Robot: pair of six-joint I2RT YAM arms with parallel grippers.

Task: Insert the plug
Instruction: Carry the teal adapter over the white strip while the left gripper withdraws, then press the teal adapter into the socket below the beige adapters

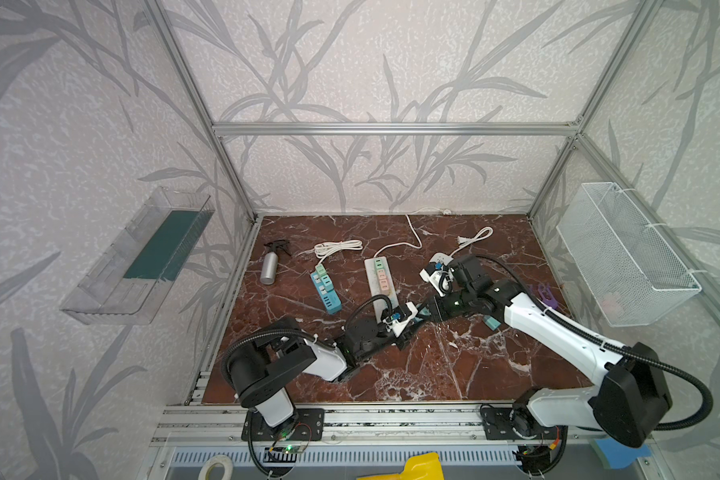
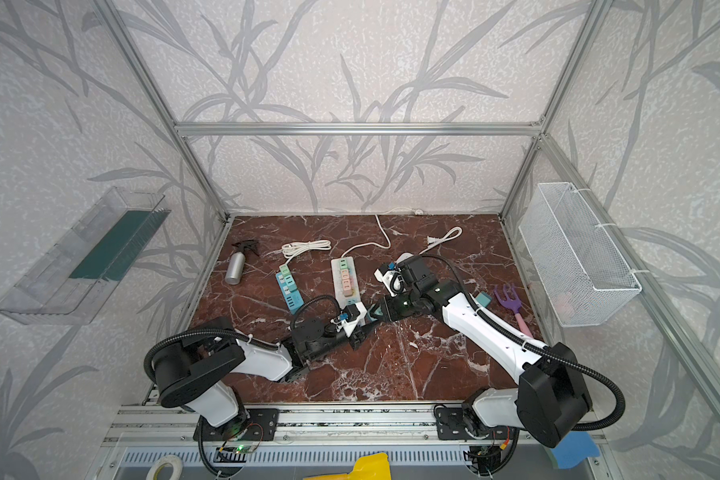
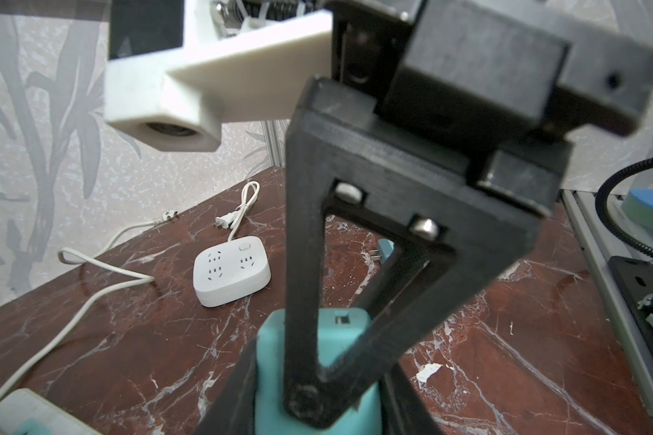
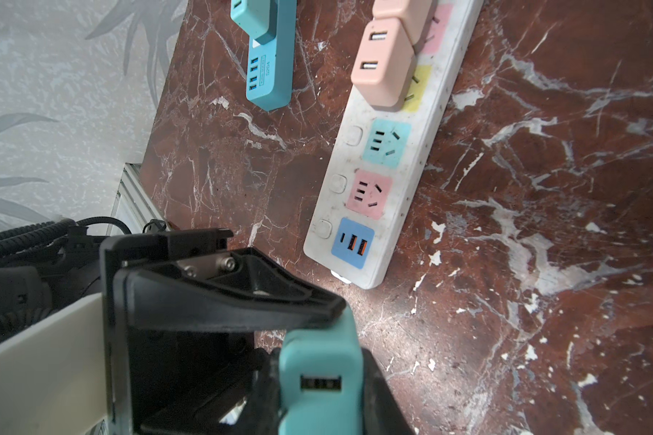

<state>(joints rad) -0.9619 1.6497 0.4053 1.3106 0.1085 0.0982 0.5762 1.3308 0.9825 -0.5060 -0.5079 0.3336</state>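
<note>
Held just off the tabletop [image 1: 453,374], the teal plug [image 4: 319,354] sits between both arms. The right gripper [image 4: 317,376] has its jaws clamped on the body; the left gripper [image 3: 336,354] flanks it closely, and whether it grips cannot be told. The plug looks like light, rigid, smooth plastic, best pinched on its flat faces with the prongs clear. The white strip [image 4: 434,109] lies near, its teal socket [image 4: 387,143] and pink socket [image 4: 370,194] free, though pink adapters [image 4: 385,60] crowd the next slots. A blue strip [image 4: 268,75] and a spare plug [image 3: 385,250] lie apart.
</note>
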